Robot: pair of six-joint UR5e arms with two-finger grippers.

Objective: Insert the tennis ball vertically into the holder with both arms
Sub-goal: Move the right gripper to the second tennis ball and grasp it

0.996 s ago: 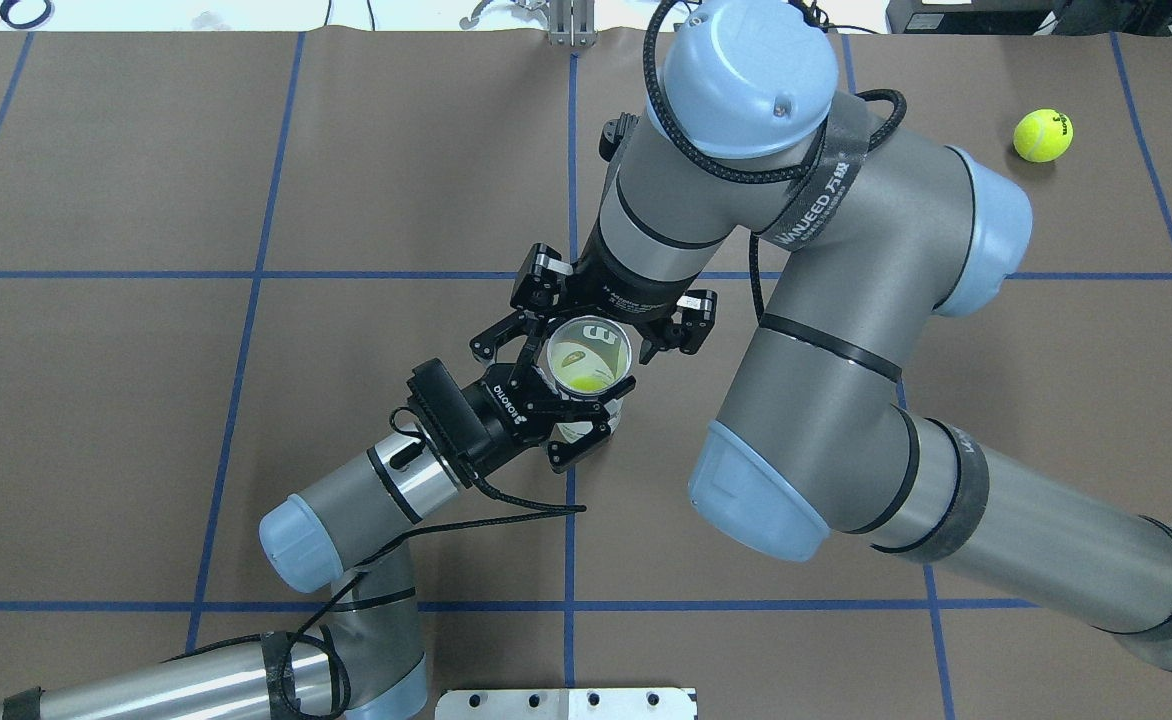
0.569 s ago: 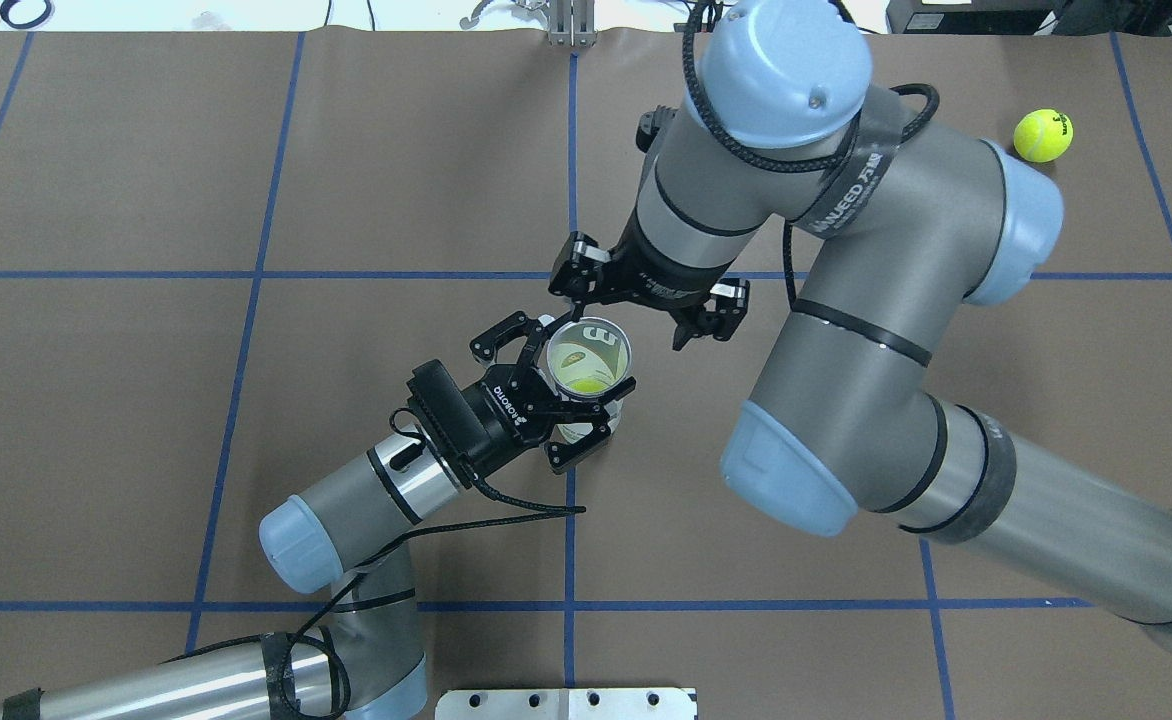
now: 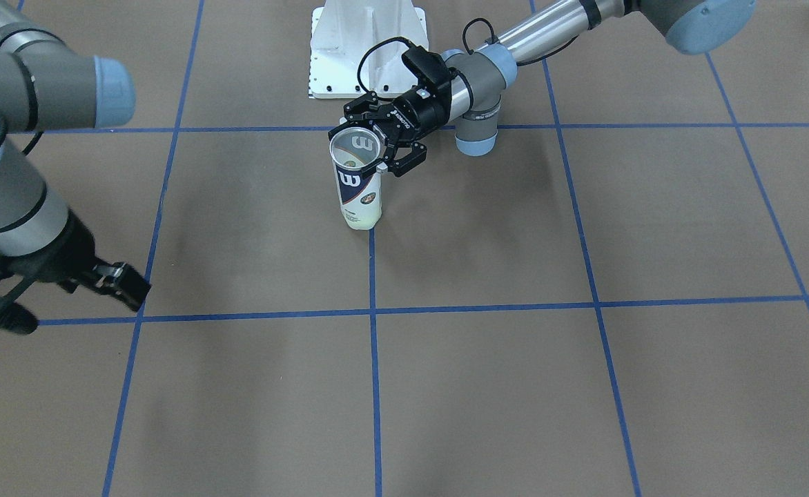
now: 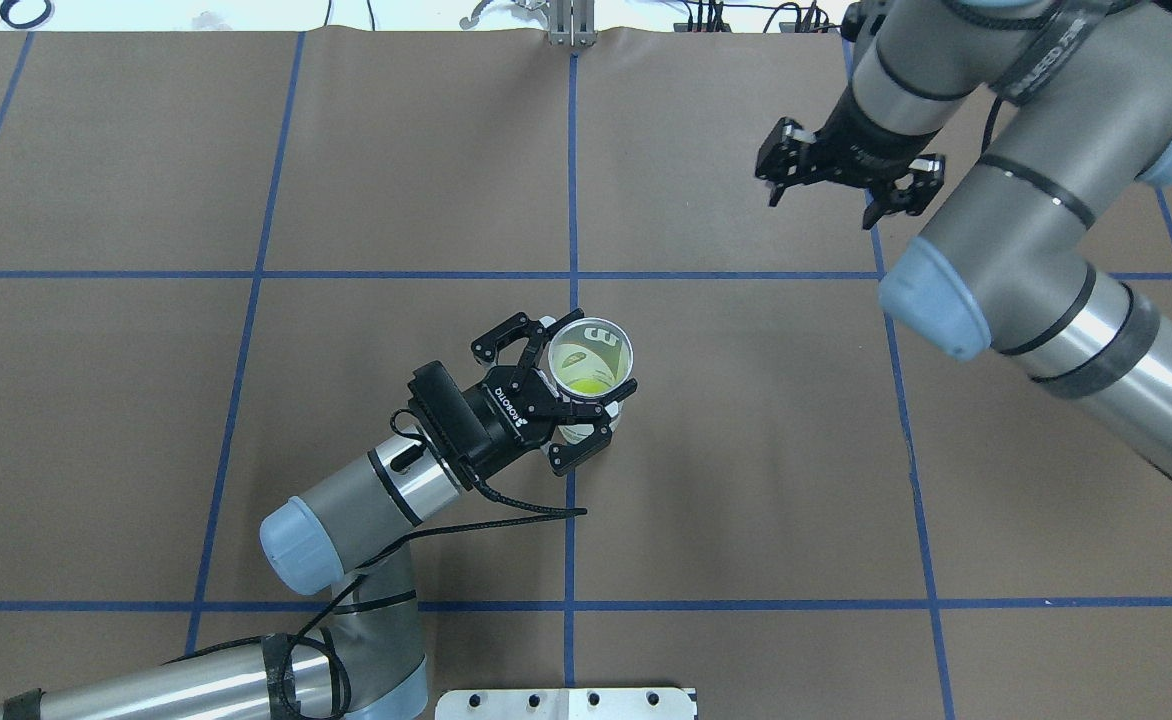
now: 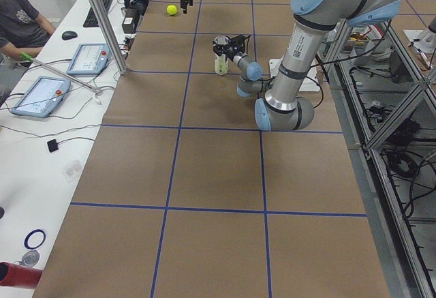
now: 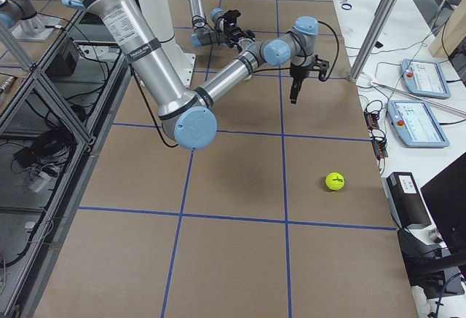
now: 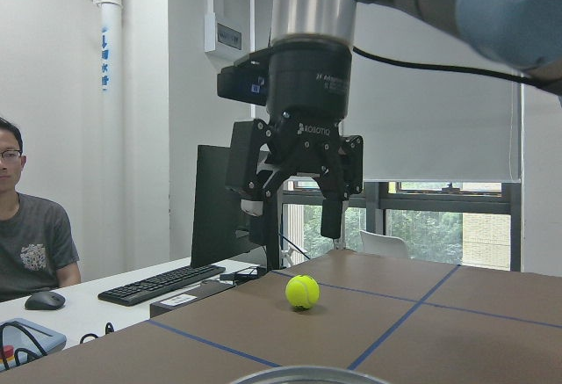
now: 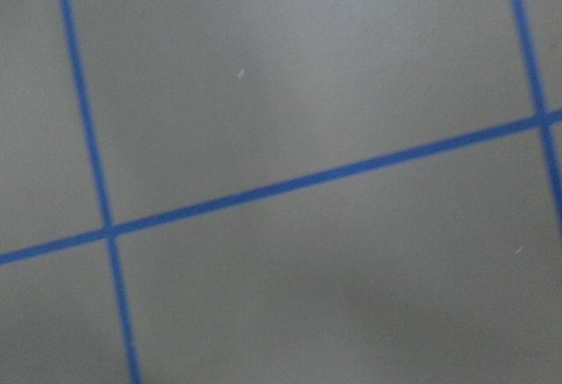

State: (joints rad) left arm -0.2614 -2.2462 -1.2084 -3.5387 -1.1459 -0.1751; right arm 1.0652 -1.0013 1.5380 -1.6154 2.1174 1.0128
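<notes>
Left gripper [image 4: 573, 390] is clamped round the holder [image 3: 358, 197] just under its metal rim [image 4: 591, 322]. The can stands upright on the desk [image 4: 246, 450] with another yellow-green ball [image 4: 586, 382] at its bottom. The right gripper [image 4: 826, 205] hangs empty above the desk, fingers apart, near the tennis ball [image 6: 334, 180], which lies loose on the desk well apart from the holder. That ball looks light and springy, and its felt should give good friction, though it would likely roll at a nudge, so pinching it from above across its widest part seems best. The thin plastic holder probably tips and deforms easily (a hard squeeze could pinch its mouth out of round), so a gentle hold near the rim suits it.
</notes>
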